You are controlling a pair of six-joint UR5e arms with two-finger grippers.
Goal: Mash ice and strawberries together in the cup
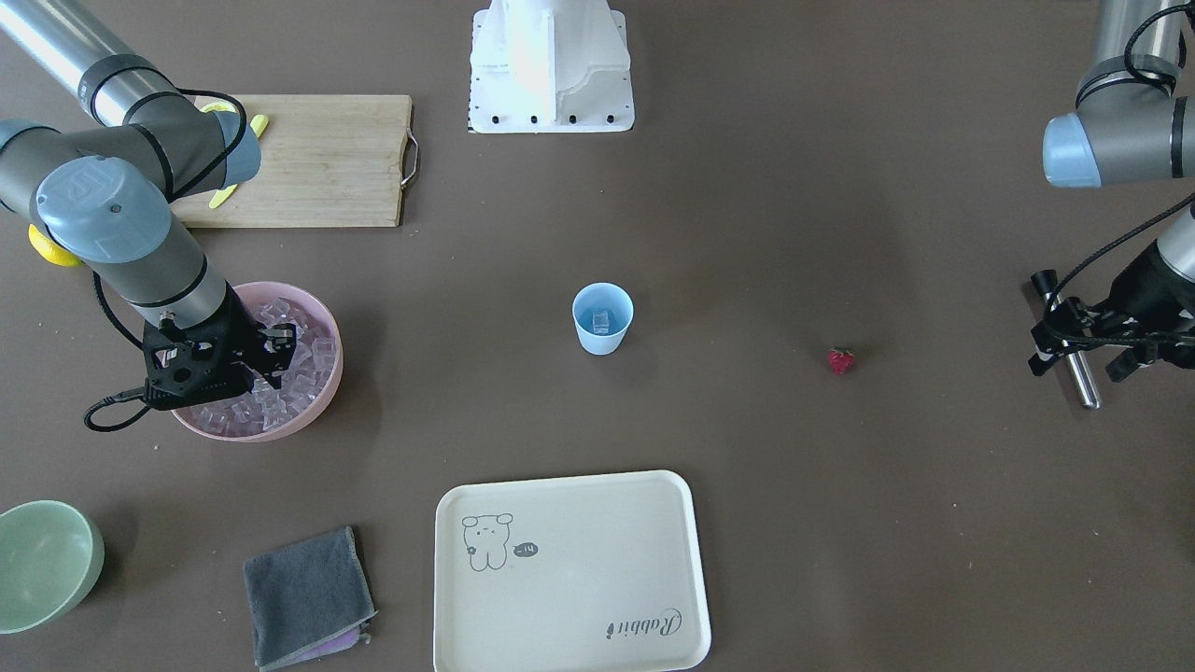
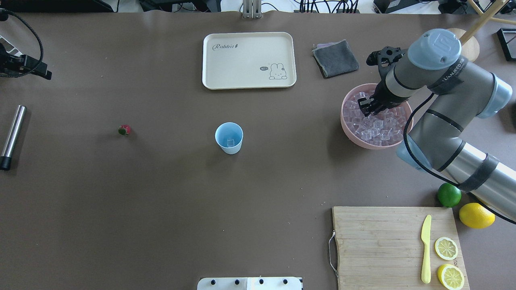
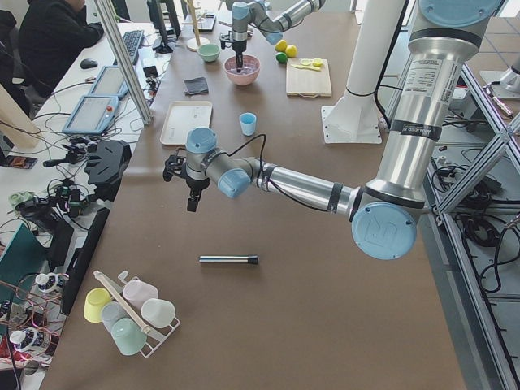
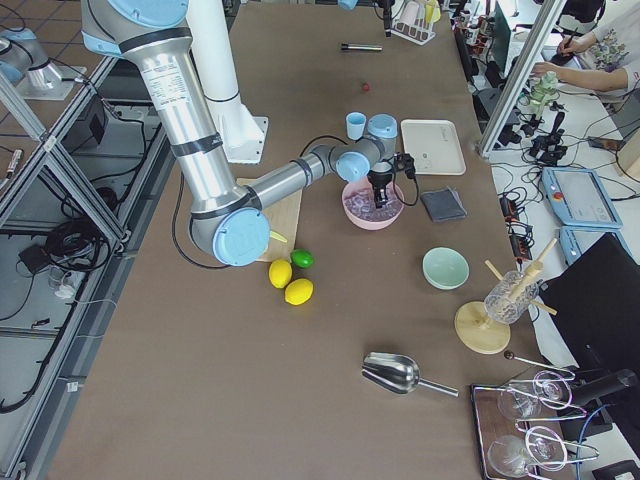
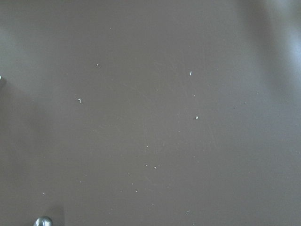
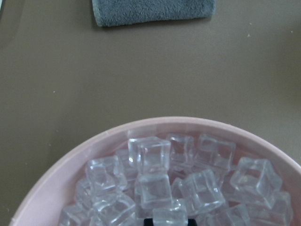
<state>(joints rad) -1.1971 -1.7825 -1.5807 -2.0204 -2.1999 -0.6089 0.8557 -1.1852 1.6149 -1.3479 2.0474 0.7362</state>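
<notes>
Right gripper (image 2: 367, 106) is down in the pink bowl (image 2: 347, 125), fingertips among the ice (image 2: 375, 127); the claw is clamped on a cube. Cup (image 2: 229, 139) stands upright mid-table with one cube inside, and the strawberry (image 2: 124, 129) lies on the table well apart from it. Left gripper (image 3: 192, 203) hangs over bare table near a metal rod (image 1: 1081, 373), claw wide open.

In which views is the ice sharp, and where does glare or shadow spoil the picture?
Right wrist view: the ice in the pink bowl is sharp, with highlights. Front-facing view: the ice in the cup is small and faint; the robot base is overexposed. Left wrist view: only bare table, shadowed at left.
</notes>
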